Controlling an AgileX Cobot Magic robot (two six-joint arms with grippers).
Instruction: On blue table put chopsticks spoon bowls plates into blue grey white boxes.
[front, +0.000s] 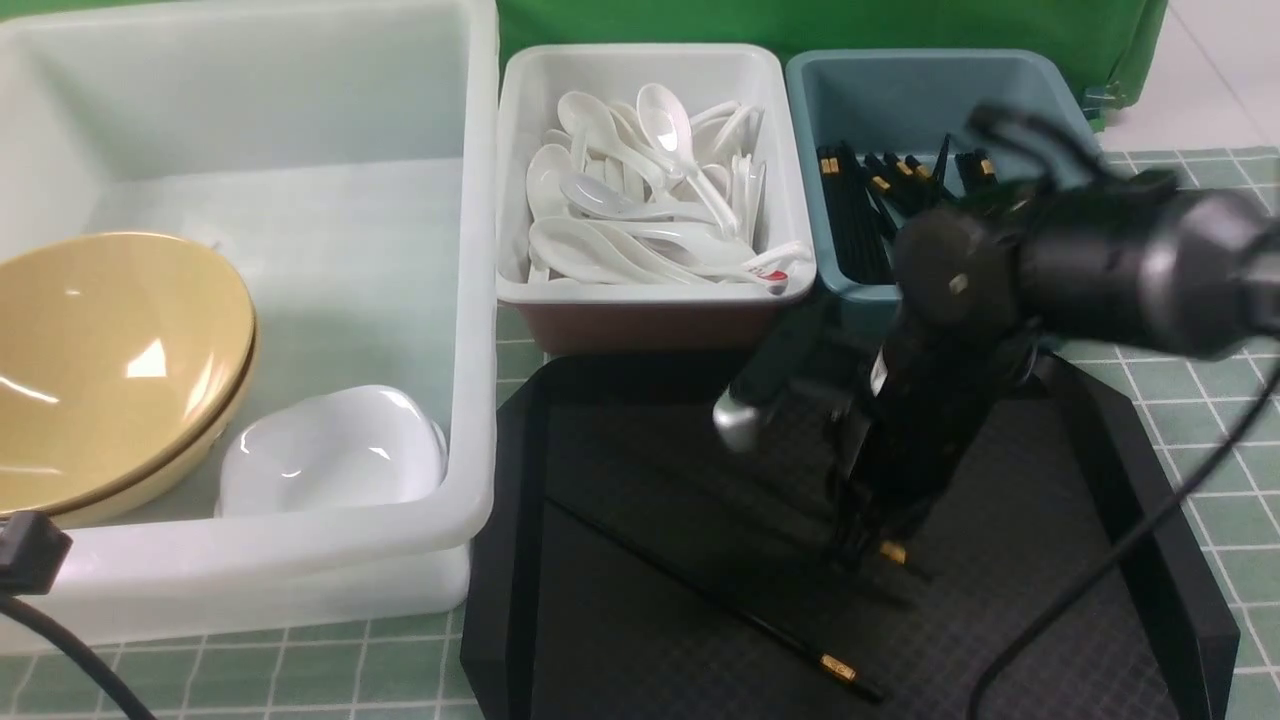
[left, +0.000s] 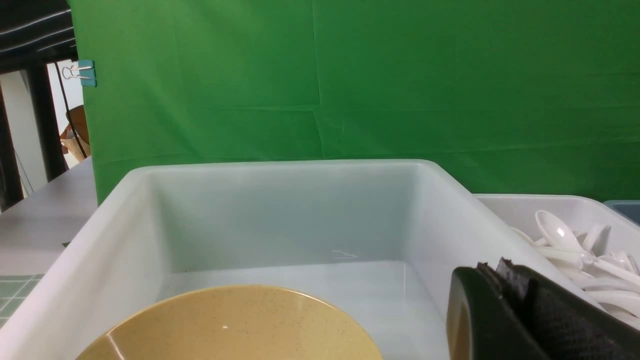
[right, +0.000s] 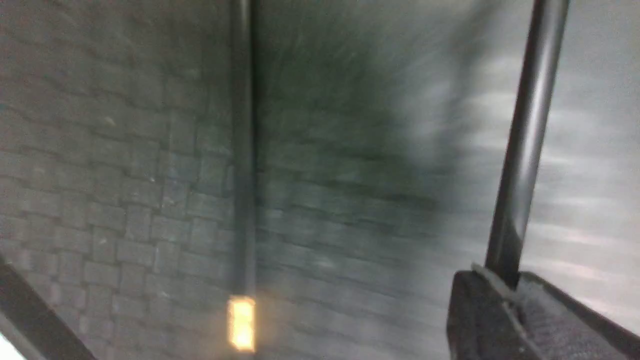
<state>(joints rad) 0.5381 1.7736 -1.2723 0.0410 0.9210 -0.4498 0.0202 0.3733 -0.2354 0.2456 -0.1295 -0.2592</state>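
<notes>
Front view coverage is centred on a black octagonal tray (front: 500, 560), which is set on the table (front: 1220, 520) in front of three boxes. At the left, tan bowls (front: 110, 360) and a white plate (front: 330, 455) are held in the large translucent white box (front: 475, 300), the plate just beside the bowls. The small white box (front: 515, 180) in the middle is filled with white spoons (front: 620, 230), and a bundle of chopsticks (front: 855, 230) is gathered in the blue-grey box (front: 900, 100) at the right. The right gripper (front: 875, 545) is lowered over the tray. In the right wrist view it is seen clamped on a held chopstick (right: 522, 150), which sticks out from between the pads. Whether that stick touches the tray cannot be told through the blur. A loose chopstick (front: 700, 590) is laid flat on the tray floor, apart from the gripper. In the left wrist view the left gripper (left: 492, 272) is seen near the large box with its pads pressed together and nothing between them.
</notes>
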